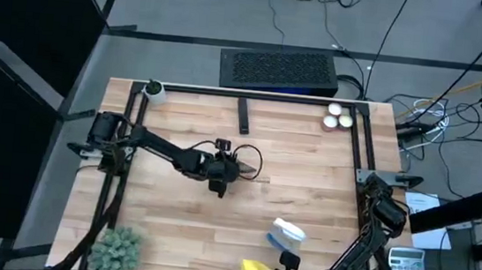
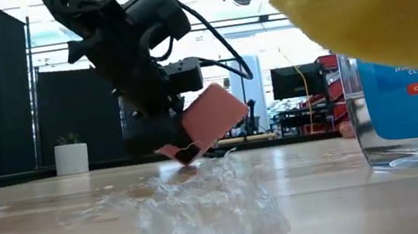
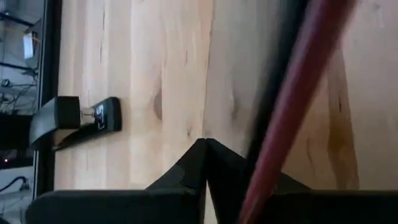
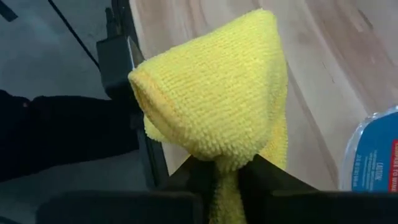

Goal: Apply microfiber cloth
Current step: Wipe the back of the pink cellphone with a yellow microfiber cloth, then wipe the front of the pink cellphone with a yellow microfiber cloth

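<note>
Right wrist view shows my right fingers [image 4: 227,171] clamped on the bright yellow folded microfiber cloth [image 4: 217,87], lifted at the desk's [image 1: 306,194] near edge, while the flat red-backed phone [image 2: 206,122] clamped in my left fingers [image 1: 236,164] lies well away toward desk centre.

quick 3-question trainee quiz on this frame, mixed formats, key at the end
1. True or false: the right gripper is shut on the microfiber cloth.
2. Multiple choice: in the high view, the left gripper is (A) near the middle of the table, (B) beside the three white discs, (C) over the spray bottle.
3. Fill in: seen from the low view, the left gripper holds a flat ____-coloured object tilted, its lower edge near the tabletop.

Key: 1 true; 2 A; 3 pink.
</note>
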Tool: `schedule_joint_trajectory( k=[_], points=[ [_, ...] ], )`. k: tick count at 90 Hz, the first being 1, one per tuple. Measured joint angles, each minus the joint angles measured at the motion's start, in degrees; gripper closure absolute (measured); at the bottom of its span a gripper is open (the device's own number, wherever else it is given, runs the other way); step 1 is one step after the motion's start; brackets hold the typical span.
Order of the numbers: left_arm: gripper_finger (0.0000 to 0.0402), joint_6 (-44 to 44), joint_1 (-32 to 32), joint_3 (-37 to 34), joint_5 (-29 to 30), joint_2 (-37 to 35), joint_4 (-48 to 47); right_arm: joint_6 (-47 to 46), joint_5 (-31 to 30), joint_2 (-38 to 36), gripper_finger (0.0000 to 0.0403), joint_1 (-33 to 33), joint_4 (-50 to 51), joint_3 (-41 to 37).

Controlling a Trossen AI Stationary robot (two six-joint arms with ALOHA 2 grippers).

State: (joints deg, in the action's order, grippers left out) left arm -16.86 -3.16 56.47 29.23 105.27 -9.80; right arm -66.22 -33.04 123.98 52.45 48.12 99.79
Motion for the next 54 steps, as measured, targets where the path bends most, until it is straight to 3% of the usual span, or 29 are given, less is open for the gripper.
schedule_joint_trajectory(
  k=[30, 54],
  points=[
    [0.0261, 0.00, 0.52, -0.07, -5.24, 0.04, 0.08, -0.37, -0.01, 0.00, 0.0371, 0.14, 0.17, 0.00],
    [0.0193, 1.35, -1.35, -0.07, -3.81, -0.85, -1.97, -0.42, 0.49, 0.00, 0.0371, 0.20, 0.68, 0.00]
  ],
)
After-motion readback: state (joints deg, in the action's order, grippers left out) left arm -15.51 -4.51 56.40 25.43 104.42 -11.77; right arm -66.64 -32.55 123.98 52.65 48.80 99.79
